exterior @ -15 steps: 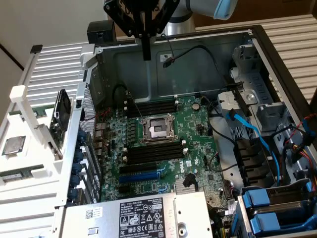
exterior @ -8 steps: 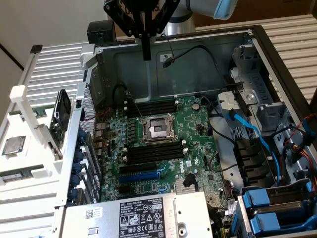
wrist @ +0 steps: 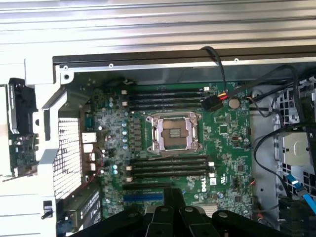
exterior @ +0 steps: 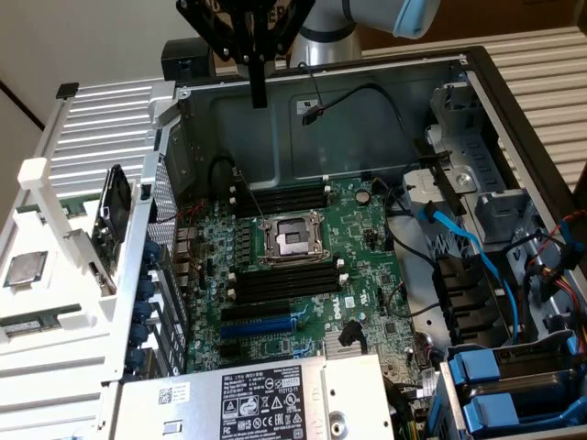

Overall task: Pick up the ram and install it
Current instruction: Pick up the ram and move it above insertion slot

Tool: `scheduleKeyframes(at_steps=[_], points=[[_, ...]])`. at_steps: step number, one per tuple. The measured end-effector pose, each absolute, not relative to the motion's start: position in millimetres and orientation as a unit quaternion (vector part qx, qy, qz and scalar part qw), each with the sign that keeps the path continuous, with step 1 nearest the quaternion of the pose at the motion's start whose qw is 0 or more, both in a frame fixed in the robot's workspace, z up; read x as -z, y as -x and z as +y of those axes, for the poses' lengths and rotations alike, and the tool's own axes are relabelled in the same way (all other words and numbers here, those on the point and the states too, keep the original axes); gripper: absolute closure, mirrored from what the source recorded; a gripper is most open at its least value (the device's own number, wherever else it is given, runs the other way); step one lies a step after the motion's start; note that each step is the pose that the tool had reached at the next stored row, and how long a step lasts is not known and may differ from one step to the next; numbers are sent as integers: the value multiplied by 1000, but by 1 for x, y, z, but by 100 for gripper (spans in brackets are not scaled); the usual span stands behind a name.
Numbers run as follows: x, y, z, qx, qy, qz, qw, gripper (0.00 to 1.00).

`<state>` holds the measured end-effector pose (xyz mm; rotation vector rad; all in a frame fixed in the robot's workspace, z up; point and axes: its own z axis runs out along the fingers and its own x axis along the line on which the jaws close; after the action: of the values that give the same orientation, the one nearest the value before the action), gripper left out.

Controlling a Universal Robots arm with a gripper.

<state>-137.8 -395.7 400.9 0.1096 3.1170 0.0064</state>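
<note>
At the exterior view's left, the ram lies flat on a white tray, just outside the open computer case. Farther back, the gripper hangs closed and empty above the motherboard, well apart from the ram.

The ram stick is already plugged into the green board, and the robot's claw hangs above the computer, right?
Not plugged in: the exterior view shows the ram lying on the white tray outside the case. The gripper does hang above the case.

Silver-grey arm, light-blue joint cap, black end effector.
</note>
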Motion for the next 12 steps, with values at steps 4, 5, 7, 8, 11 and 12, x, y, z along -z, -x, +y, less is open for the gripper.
scheduleKeyframes(at_steps=[4, 5, 7, 8, 11, 12], points=[[-401, 148, -396, -1, -35, 999, 17, 89], [-401, 151, -396, -1, -35, 999, 18, 89], [-401, 159, -396, -1, -35, 999, 20, 89], [-401, 163, -396, -1, -35, 999, 21, 89], [-401, 166, -396, -1, -35, 999, 21, 89], [-401, 166, -396, -1, -35, 999, 21, 89]])
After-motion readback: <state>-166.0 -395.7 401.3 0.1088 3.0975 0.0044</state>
